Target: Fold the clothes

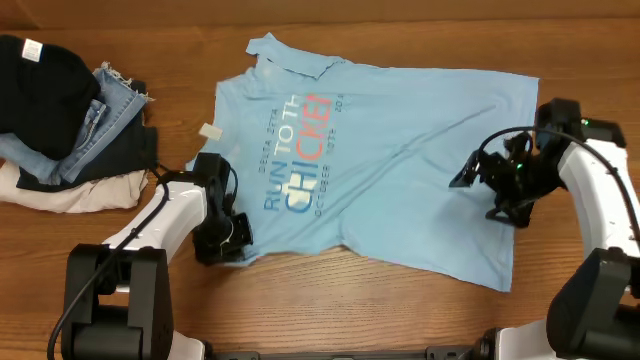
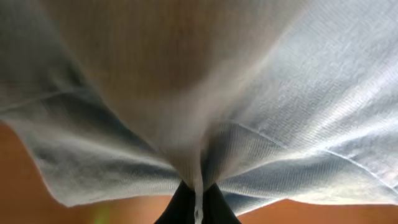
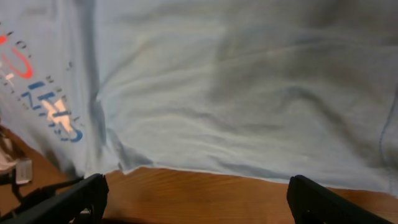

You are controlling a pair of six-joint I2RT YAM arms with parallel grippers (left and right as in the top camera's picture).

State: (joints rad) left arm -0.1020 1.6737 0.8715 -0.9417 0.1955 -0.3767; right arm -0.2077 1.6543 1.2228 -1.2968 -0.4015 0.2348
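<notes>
The clothes, a light sky-blue T-shirt (image 1: 400, 150), lie spread on the wooden table with red, white and blue lettering (image 1: 300, 150) facing up. My left gripper (image 1: 222, 238) sits at the shirt's near-left corner. In the left wrist view it (image 2: 198, 208) is shut on a pinched ridge of the blue fabric (image 2: 280, 112), which fills that view. My right gripper (image 1: 484, 198) hovers over the shirt's right part. Its fingers (image 3: 87, 193) stand wide open with nothing between them, above the blue fabric.
A pile of other garments lies at the far left: a black piece (image 1: 45, 85), blue jeans (image 1: 105, 115) and a beige piece (image 1: 70, 192). A small white tag (image 1: 210, 131) lies by the shirt's left edge. Bare wood (image 1: 380, 300) runs along the front.
</notes>
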